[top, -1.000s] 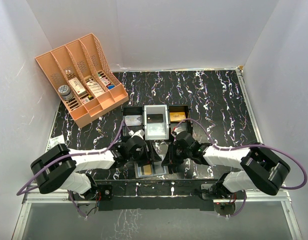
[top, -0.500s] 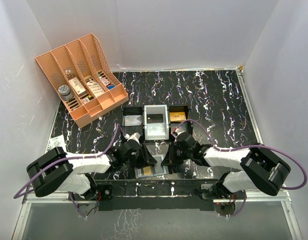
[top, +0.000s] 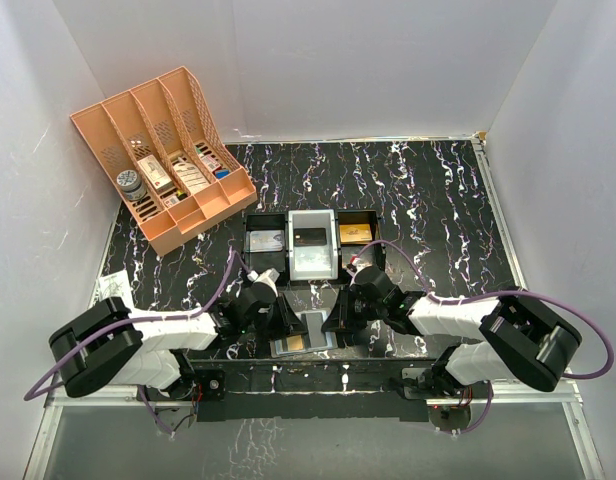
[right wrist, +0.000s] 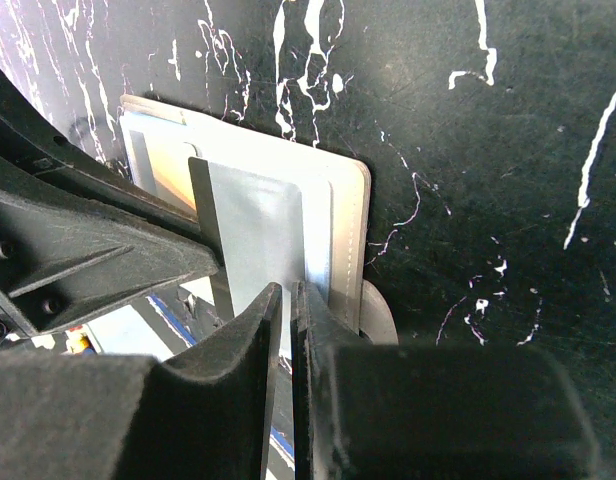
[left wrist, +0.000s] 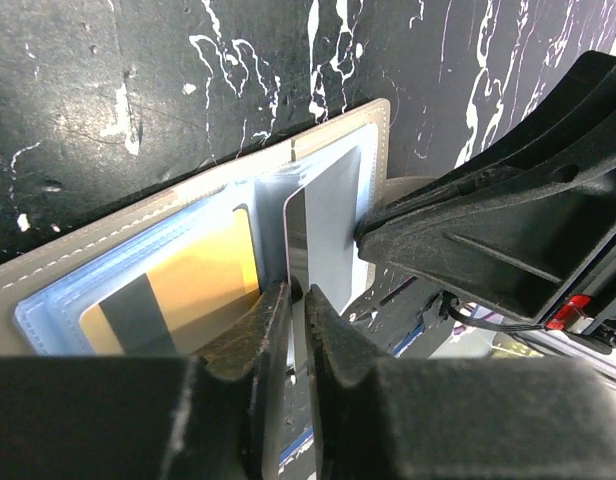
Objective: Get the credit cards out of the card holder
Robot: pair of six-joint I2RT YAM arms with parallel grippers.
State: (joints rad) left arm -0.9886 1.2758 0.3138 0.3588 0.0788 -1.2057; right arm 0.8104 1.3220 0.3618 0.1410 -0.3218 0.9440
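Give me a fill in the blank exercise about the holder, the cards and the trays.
The holder lies ___, both panels showing, on the table.
The left gripper pinches the ___ by its edge.
The holder's other panel holds the ___.
Between two black trays stands a ___.
Missing: open; grey card; gold card; white tray.
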